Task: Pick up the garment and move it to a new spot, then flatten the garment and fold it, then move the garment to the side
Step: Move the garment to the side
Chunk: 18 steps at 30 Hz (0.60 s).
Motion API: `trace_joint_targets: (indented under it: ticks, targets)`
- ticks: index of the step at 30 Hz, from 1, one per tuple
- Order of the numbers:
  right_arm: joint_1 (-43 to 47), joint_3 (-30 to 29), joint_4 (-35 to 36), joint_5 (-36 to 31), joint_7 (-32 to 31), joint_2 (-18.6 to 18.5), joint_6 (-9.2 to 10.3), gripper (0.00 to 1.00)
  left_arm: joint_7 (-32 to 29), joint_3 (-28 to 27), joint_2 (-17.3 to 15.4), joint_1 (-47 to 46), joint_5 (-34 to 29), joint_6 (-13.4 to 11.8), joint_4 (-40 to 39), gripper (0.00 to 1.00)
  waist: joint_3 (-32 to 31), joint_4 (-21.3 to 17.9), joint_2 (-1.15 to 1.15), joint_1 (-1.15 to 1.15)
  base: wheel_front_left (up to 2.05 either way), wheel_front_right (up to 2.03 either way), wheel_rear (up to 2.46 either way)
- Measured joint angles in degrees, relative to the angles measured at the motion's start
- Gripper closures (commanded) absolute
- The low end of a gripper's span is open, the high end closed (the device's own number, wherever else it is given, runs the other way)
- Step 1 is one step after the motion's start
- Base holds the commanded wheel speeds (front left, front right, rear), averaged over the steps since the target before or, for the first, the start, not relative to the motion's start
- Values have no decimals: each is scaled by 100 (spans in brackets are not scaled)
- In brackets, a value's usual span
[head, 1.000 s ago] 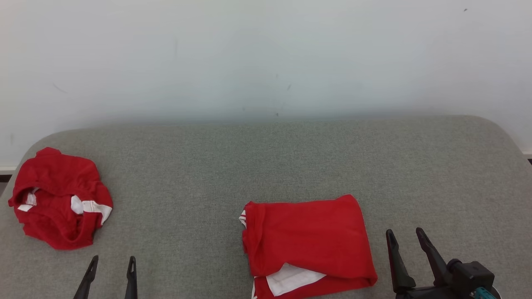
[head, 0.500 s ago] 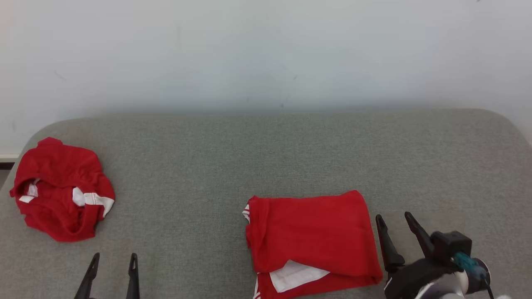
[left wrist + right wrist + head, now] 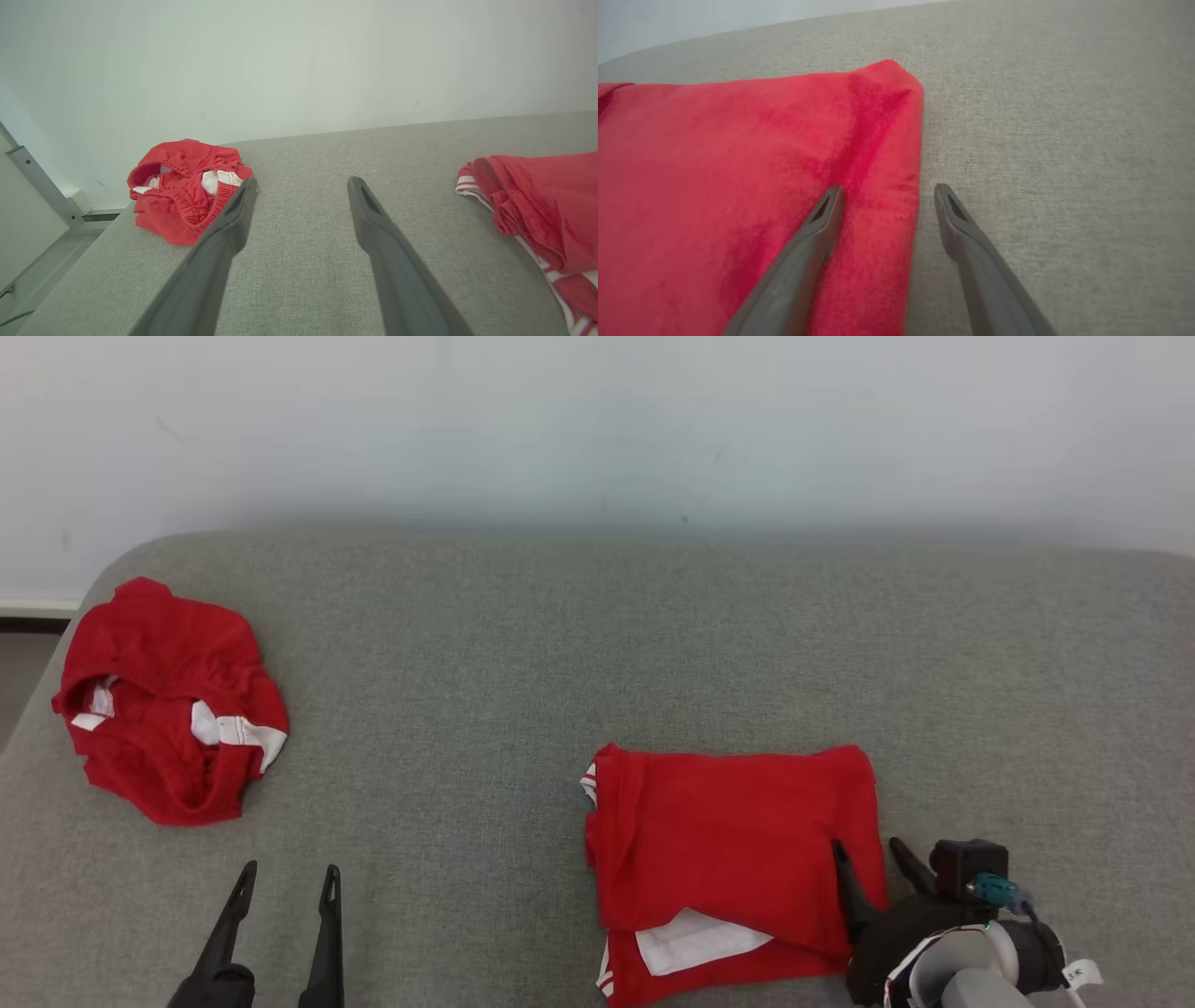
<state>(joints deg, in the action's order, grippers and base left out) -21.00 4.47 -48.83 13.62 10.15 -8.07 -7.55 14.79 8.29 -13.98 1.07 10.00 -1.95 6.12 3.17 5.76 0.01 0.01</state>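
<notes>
- Red cloth makes up the folded garment (image 3: 733, 840), which lies as a rough rectangle of several layers at about 5 o'clock in the head view, on the near part of the bench (image 3: 560, 644).
- A white panel (image 3: 700, 941) shows between its layers at the garment's own 6 o'clock, and white stripes edge its corners at 9 and 7 o'clock.
- Its top face looks fairly smooth, with one soft crease running toward the far right corner in the right wrist view.
- The right tool (image 3: 865, 845) sits at the garment's 4 o'clock with its fingers spread wide and the garment's right edge between them.
- In the right wrist view these fingers straddle the garment's right edge, one over red cloth and the other over bare grey fabric. I cannot tell whether either one touches.
- The left tool (image 3: 290, 868) hangs at 7 o'clock in the head view, well apart from both pieces of cloth, its fingers spread too, and empty.
- A second piece, the crumpled garment (image 3: 168, 709), red with white trim, lies bunched at 9 o'clock near the bench's left edge.
- A pale wall (image 3: 597, 420) runs behind the bench at 12 o'clock.
- My reading of progress: relocating, flattening and folding look done, since the piece lies squared and layered.
- What seems left is moving it aside. The right tool appears placed to take the right-hand edge, and the layers could slip apart if only the top one is caught.
</notes>
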Motion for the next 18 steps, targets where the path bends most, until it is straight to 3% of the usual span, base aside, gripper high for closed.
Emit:
trace_joint_targets:
  ticks: [2,3,4,6,11,18]
  targets:
    - [-93,100,-230,67,53,43,0,0,2,-10,0,-28,7,2,35,0,56,34,0,0,0,0,0]
    - [-142,151,-312,123,83,65,0,51,8,-22,0,-32,13,2,52,0,79,43,0,0,0,0,0]
    - [-187,207,-380,180,110,76,0,51,8,-31,1,-42,18,1,62,0,99,47,0,0,0,0,0]
    - [-271,328,-492,311,162,86,0,100,9,-57,0,-55,25,1,79,0,116,36,0,0,0,0,0]
    - [-495,586,-716,520,226,4,-1,100,24,-64,31,-115,40,5,107,0,121,21,0,0,0,0,0]
    - [-1383,928,-723,693,247,-512,-1,100,24,-74,134,-204,57,49,-7,0,246,-18,-1,0,0,0,0]
